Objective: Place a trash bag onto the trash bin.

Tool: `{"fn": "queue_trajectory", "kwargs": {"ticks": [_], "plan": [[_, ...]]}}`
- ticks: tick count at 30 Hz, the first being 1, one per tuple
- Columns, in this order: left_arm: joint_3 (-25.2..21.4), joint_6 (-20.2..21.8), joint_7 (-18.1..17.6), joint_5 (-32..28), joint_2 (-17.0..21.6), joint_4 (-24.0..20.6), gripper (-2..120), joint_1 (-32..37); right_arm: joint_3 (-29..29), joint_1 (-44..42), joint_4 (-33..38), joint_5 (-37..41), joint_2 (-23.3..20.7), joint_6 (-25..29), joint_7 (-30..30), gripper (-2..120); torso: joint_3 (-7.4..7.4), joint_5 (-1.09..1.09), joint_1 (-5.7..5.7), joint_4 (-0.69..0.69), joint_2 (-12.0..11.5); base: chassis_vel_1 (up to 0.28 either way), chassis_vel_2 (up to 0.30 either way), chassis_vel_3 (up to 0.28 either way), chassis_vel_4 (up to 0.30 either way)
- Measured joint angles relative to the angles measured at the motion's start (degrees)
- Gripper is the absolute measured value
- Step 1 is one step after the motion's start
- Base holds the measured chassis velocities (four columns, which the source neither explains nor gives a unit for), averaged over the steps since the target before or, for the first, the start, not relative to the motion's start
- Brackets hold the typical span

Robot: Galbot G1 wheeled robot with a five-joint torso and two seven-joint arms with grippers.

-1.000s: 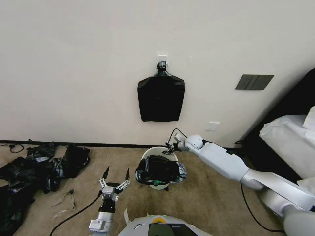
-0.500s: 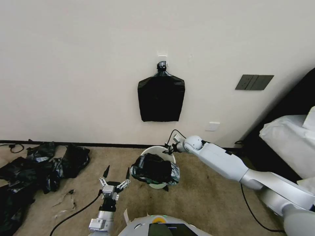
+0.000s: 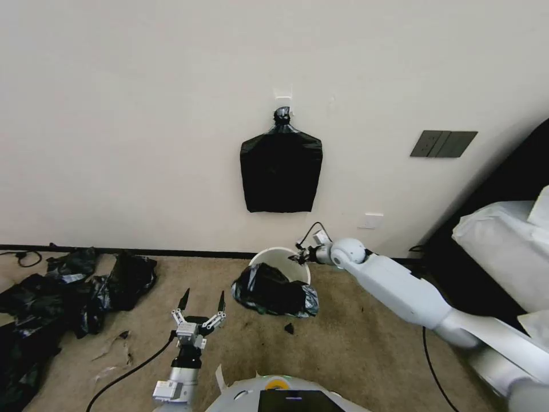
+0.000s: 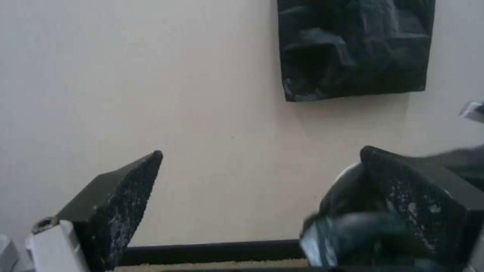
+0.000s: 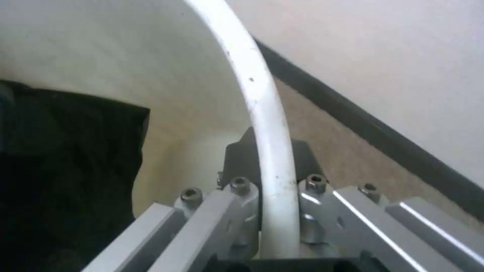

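Carpeted floor runs to a pale wall; nearest, the left gripper (image 3: 202, 303) hovers with fingers spread wide and empty; beyond it the trash bin (image 3: 280, 254) stands by the wall, the trash bag (image 3: 273, 290) draped over its near rim; the right gripper (image 3: 301, 257) pinches the bin's far rim.

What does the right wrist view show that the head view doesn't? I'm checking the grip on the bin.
Right wrist view alone: the right hand is clamped across the trash bin rim, one finger inside the wall, one outside.

Head view alone: the open left hand hanging idle above the carpet, the bundle of bags on the wall, and the pile of bags on the floor.

Both: the white bin, the trash bag draped over part of its rim, and the right hand at the rim.
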Motion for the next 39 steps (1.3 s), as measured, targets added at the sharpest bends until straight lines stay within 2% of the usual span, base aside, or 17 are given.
{"fn": "queue_trajectory", "kwargs": {"ticks": [7, 8, 10, 11, 13, 15, 17, 20, 21, 22, 23, 24, 26, 28, 35, 39], "plan": [[0.2, 1.1, 0.0, -1.6, 0.8, -0.4, 100, -1.1, 9.7, -10.3, 8.1, 8.5, -2.2, 0.0, 12.2, 2, 0.00, -0.02, 0.00, 0.01, 0.0, 0.000, 0.000, 0.000, 0.000], [0.2, 1.1, 0.0, -1.6, 0.8, -0.4, 100, -1.1, 9.7, -10.3, 8.1, 8.5, -2.2, 0.0, 12.2, 2, 0.00, -0.02, 0.00, 0.01, 0.0, 0.000, 0.000, 0.000, 0.000], [0.4, 1.5, 0.0, -2.1, 1.1, -0.5, 100, -1.5, 12.0, -13.0, 10.2, 10.7, -2.4, 0.0, 16.1, 2, 0.00, -0.02, 0.00, 0.01, 0.0, 0.000, 0.000, 0.000, 0.000], [0.6, 1.7, 0.0, -2.5, 1.3, -0.6, 100, -1.8, 13.8, -15.3, 11.9, 12.7, -2.5, 0.0, 20.2, 2, 0.00, -0.01, 0.00, 0.01, 0.0, 0.000, 0.000, 0.000, 0.000], [0.6, 1.8, 0.0, -2.7, 1.4, -0.6, 100, -1.9, 14.5, -16.2, 12.6, 13.4, -2.5, 0.0, 22.0, 2, 0.00, -0.02, 0.00, 0.01, 0.0, 0.000, 0.000, 0.000, 0.000], [0.9, 2.1, 0.0, -3.1, 1.7, -0.7, 100, -2.3, 17.7, -20.3, 15.2, 16.3, -1.9, 0.0, 29.4, 2, 0.00, -0.02, 0.00, 0.00, 0.0, 0.000, 0.000, 0.000, 0.000], [1.0, 2.1, 0.0, -3.3, 1.8, -0.7, 100, -2.4, 18.5, -21.4, 15.9, 17.2, -1.6, 0.0, 31.5, 2, 0.00, -0.02, 0.00, -0.01, 0.0, 0.000, 0.000, 0.000, 0.000], [1.3, 2.3, 0.0, -4.0, 2.1, -0.7, 100, -2.9, 21.6, -26.5, 20.2, 22.8, 1.2, 0.1, 44.7, 2, 0.00, -0.01, 0.00, 0.01, 0.0, 0.000, 0.000, 0.000, 0.000], [1.3, 2.3, 0.0, -4.0, 2.1, -0.7, 100, -2.9, 21.6, -26.5, 20.2, 22.8, 1.2, 0.1, 44.7, 2, 0.00, -0.01, 0.00, 0.01, 0.0, 0.000, 0.000, 0.000, 0.000], [1.4, 2.3, 0.0, -4.1, 2.2, -0.7, 100, -3.0, 22.1, -27.4, 21.1, 23.9, 2.0, 0.1, 47.7, 2, 0.00, -0.01, 0.00, 0.02, 0.0, 0.000, 0.000, 0.000, 0.000], [1.5, 2.4, -0.1, -4.2, 2.3, -0.6, 100, -3.4, 22.9, -29.0, 23.3, 25.8, 3.7, 0.4, 53.2, 2, 0.00, -0.04, 0.00, 0.00, 0.0, 0.000, 0.000, 0.000, 0.000], [1.6, 2.4, -0.1, -4.3, 2.3, -0.6, 100, -3.5, 23.1, -29.8, 24.4, 26.2, 4.6, 1.0, 55.2, 2, 0.00, -0.03, 0.00, 0.01, 0.0, 0.000, 0.000, 0.000, 0.000], [1.7, 2.5, -0.1, -4.3, 2.3, -0.5, 100, -3.6, 23.2, -30.6, 25.4, 26.3, 5.4, 1.7, 56.8, 2, 0.00, -0.02, 0.00, 0.01, 0.0, 0.000, 0.000, 0.000, 0.000], [1.8, 2.6, -0.1, -4.5, 2.3, -0.5, 100, -4.0, 23.3, -33.0, 28.0, 25.8, 7.9, 4.1, 59.8, 2, 0.00, -0.04, 0.00, 0.02, 0.0, 0.000, 0.000, 0.000, 0.000], [1.7, 2.6, -0.1, -4.9, 2.3, -0.3, 100, -4.0, 23.2, -37.6, 29.1, 19.5, 12.0, 8.7, 60.1, 2, 0.00, -0.02, 0.00, 0.01, 0.0, 0.000, 0.000, 0.000, 0.000], [1.6, 2.6, -0.1, -5.1, 2.4, 0.2, 100, -4.3, 23.1, -40.6, 29.1, 15.8, 15.2, 10.6, 62.9, 2, 0.00, -0.03, 0.00, 0.00, 0.0, 0.000, 0.000, 0.000, 0.000]]}}
